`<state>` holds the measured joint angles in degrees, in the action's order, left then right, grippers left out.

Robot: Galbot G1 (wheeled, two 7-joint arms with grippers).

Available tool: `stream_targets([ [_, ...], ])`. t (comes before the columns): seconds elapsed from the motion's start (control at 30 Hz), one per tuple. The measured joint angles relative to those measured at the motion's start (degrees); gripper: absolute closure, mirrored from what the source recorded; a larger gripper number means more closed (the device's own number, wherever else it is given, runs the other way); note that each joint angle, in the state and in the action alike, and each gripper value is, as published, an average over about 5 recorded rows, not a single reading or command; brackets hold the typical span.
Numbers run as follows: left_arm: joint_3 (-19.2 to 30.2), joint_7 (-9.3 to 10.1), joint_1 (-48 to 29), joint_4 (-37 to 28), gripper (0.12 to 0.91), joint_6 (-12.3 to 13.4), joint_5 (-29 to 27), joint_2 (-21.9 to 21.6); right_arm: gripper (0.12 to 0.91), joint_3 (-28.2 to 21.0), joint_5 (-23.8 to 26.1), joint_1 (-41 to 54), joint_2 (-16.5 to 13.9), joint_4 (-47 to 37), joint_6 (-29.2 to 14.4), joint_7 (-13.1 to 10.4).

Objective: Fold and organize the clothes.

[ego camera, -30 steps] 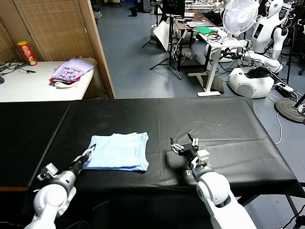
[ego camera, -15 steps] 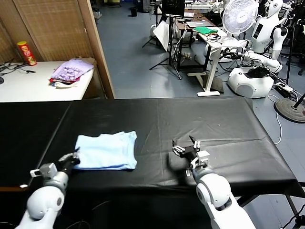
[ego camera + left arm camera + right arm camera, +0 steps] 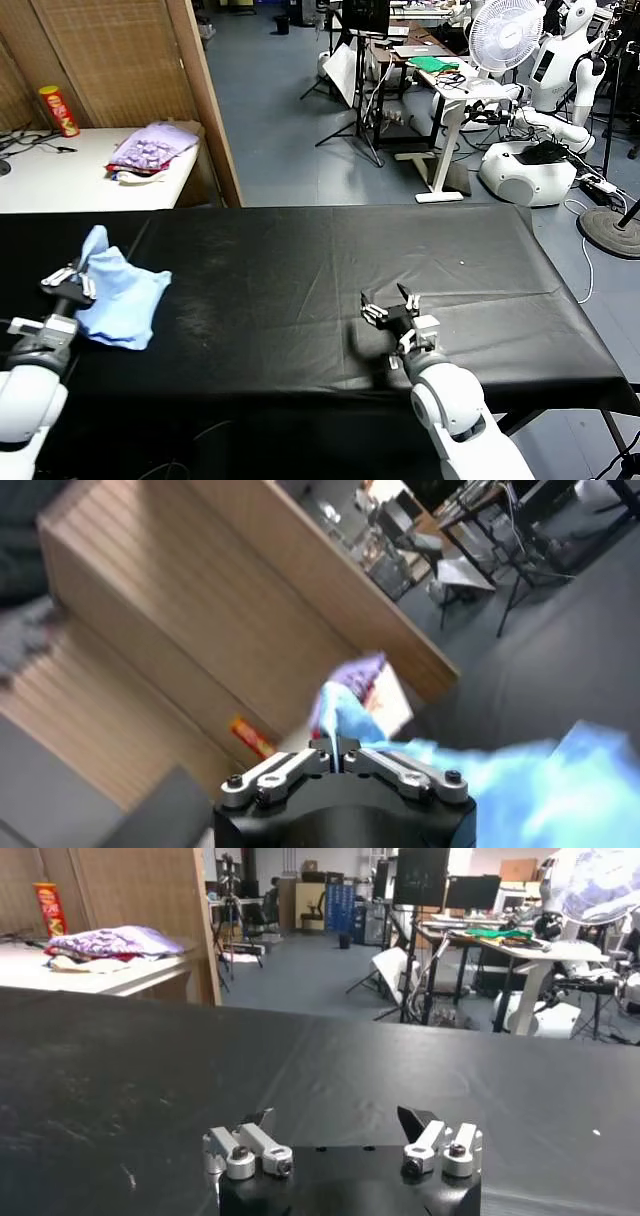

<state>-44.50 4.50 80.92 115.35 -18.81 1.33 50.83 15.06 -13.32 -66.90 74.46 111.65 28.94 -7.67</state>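
Head view: left pincer [image 3: 70, 283] at the black bench's [image 3: 330, 270] far left, clenched on the bunched pale-blue T-shirt [image 3: 120, 297], partly raised. Right pincer [image 3: 390, 303] released, low over the bench's front. Left wrist view: fingers [image 3: 305, 766] pinched together on blue fabric [image 3: 540, 780]. Right wrist view: pincer [image 3: 340, 1133] spread, holding nothing.

— What do I see around my work place?

— A long table with a black cloth cover [image 3: 400, 250]. Behind it, at my left, a white side table [image 3: 60, 185] with a purple patterned cloth pile [image 3: 150, 148] and a red and yellow snack can [image 3: 57, 110], standing upright.

— And farther away?

— A brown wooden partition wall [image 3: 120, 60], a white standing fan [image 3: 505, 35] and a white humanoid robot [image 3: 555, 70].
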Motion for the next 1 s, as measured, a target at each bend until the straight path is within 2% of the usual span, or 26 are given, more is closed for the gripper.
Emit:
stream_targets([
  [0.13, 7.9, 1.67, -1.12, 2.61, 0.885, -1.3, 9.04, 3.53, 0.227, 0.22, 0.15, -0.68, -0.59, 0.3, 0.01, 0.3],
  [0.3, 19.14, 3.2, -3.3, 1.47, 0.881, 0.69, 14.17, 9.72, 0.227, -0.15, -0.74, -0.92, -1.22, 0.41, -0.8, 2.25],
  [0.4, 24.06, 2.43, -4.05, 0.09, 0.798, 3.9, 14.16, 12.68, 0.227, -0.93, -3.26, -0.5, -1.67, 0.46, -1.37, 3.78],
  [0.47, 26.21, 0.92, -4.13, -0.35, 0.686, 6.72, 13.66, 13.63, 0.227, -1.66, -5.63, 0.07, -1.84, 0.34, -1.08, 4.35],
  [0.63, 28.04, -4.41, -3.36, 0.07, 0.4, 15.44, 14.92, 13.56, 0.227, -4.81, -13.3, 2.94, -1.09, -1.38, 1.79, 3.32],
  [0.7, 27.87, -5.53, -3.05, 0.82, 0.296, 17.92, 15.69, 13.17, 0.227, -6.81, -16.29, 4.73, -0.4, -2.73, 2.89, 2.81],
  [0.73, 27.65, -5.8, -2.89, 1.25, 0.268, 18.79, 15.98, 12.97, 0.227, -7.91, -17.63, 5.73, 0.02, -3.58, 3.36, 2.69],
  [0.83, 26.59, -6.15, -2.21, 2.32, 0.237, 20.41, 16.31, 12.47, 0.227, -11.28, -20.79, 8.92, 1.67, -6.73, 4.15, 2.44],
  [1.0, 24.55, -6.19, -0.53, 3.34, 0.232, 22.08, 16.01, 12.49, 0.238, -15.19, -24.4, 13.53, 5.15, -12.84, 4.68, 0.63],
])
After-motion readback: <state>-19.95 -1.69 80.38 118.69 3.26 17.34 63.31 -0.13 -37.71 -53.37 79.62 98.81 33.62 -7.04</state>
